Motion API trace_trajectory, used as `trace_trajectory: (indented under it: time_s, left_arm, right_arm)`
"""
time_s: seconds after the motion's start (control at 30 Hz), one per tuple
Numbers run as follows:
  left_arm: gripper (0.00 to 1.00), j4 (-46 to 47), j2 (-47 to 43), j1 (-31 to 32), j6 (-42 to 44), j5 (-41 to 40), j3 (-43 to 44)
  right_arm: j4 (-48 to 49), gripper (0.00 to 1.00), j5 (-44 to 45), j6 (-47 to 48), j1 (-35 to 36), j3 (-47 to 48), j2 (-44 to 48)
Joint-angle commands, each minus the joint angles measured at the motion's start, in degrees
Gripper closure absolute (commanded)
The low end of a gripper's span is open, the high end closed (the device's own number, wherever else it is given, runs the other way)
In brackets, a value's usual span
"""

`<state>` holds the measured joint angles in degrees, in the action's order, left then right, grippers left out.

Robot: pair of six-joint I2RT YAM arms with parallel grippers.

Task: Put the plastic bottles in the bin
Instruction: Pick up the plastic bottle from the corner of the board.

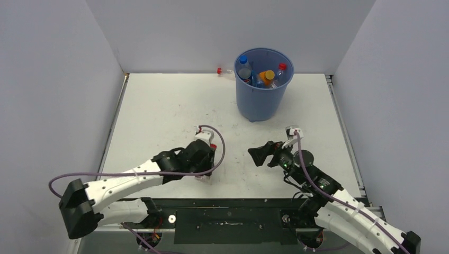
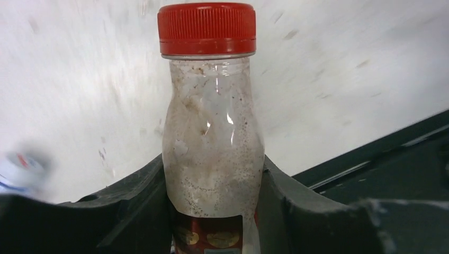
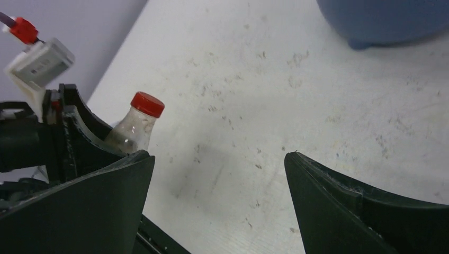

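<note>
The left arm (image 1: 122,182) lies low along the near edge of the surface, reaching toward its middle. The left hand (image 1: 205,160) has its fingers (image 2: 132,201) pressed against both sides of a bottle (image 2: 212,148). The right arm (image 1: 328,193) slants in from the near right corner. The right hand (image 1: 263,153) is spread wide, holds nothing and faces the left hand.

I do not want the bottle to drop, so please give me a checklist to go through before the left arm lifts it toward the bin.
1. Red-capped bottle inside the left gripper: ok, a finger against each side.
2. Grip firm enough to lift: cannot tell.
3. Right gripper out of the way: ok, open, empty, off to the side.
4. Path across the table to the bin: ok, nothing in between.
5. Room in the bin: ok, the bottles inside leave space.
</note>
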<state>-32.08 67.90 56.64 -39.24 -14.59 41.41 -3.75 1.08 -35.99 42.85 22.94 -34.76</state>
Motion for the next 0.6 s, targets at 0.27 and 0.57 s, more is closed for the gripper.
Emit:
trace_trajectory:
  time_s: [0.27, 0.57]
  left_arm:
    - [1.0, 37.7, -22.89, -0.37, 45.28, 7.74, 5.3]
    - [1.0, 58.4, -28.62, -5.48, 44.46, 26.88, -10.59]
  right_arm:
    - [0.36, 0.1, -8.48, 9.32, 0.27, 21.85, 2.57]
    - [13.23, 0.1, -26.87, 5.74, 0.41, 31.07, -10.75]
